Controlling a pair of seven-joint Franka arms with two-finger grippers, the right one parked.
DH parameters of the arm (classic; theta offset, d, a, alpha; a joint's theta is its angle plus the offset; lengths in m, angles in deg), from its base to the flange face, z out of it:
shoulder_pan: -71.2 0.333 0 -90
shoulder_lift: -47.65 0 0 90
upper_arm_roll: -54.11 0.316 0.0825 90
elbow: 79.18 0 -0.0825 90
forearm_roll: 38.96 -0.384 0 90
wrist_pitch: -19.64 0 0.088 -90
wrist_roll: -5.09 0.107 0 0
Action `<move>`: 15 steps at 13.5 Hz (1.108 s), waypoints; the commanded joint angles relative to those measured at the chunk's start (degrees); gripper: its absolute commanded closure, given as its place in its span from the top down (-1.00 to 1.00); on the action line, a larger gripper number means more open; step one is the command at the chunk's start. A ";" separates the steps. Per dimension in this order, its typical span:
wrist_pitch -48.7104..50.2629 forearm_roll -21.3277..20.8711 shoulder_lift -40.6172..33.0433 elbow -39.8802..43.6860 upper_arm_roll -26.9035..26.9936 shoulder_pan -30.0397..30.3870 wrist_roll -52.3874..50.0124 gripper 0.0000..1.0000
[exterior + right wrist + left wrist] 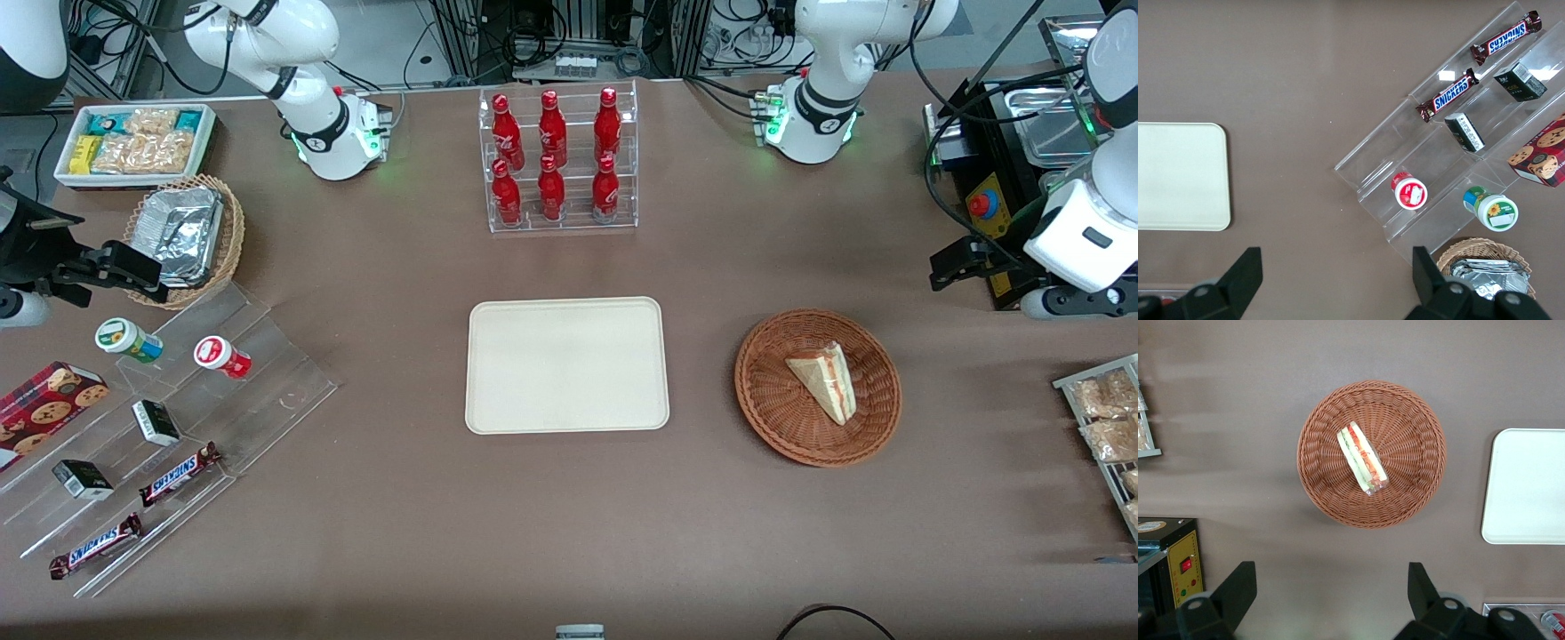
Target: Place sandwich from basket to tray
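Note:
The sandwich (pixel 825 380) is a pale bread wedge lying in the reddish-brown wicker basket (pixel 772 396), toward the working arm's end of the table. Its red, orange and green filling shows on the cut edge of the sandwich (pixel 1363 458) in the left wrist view, inside the basket (pixel 1421 450). The cream-white tray (pixel 567 364) lies bare at the table's middle, beside the basket; the wrist views each catch part of the tray (pixel 1528 487) (pixel 1178 177). My gripper (pixel 956 264) hangs high above the table, farther from the front camera than the basket. The gripper (pixel 1328 587) is open and holds nothing.
A clear rack of red bottles (pixel 558 160) stands farther from the front camera than the tray. A black box with a red button (pixel 982 204) and a wire rack of snacks (pixel 1107 418) flank the basket. A stepped acrylic stand (pixel 178 427) sits toward the parked arm's end.

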 commanded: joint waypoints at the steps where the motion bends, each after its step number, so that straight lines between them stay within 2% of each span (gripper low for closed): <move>1: 0.48 -0.04 0.20 0.92 -0.62 0.80 -0.39 1.00; 11: 0.83 0.22 1.43 0.31 -0.35 1.50 -1.53 1.00; 15: -0.31 0.66 3.62 -0.75 -0.44 1.68 -6.63 1.00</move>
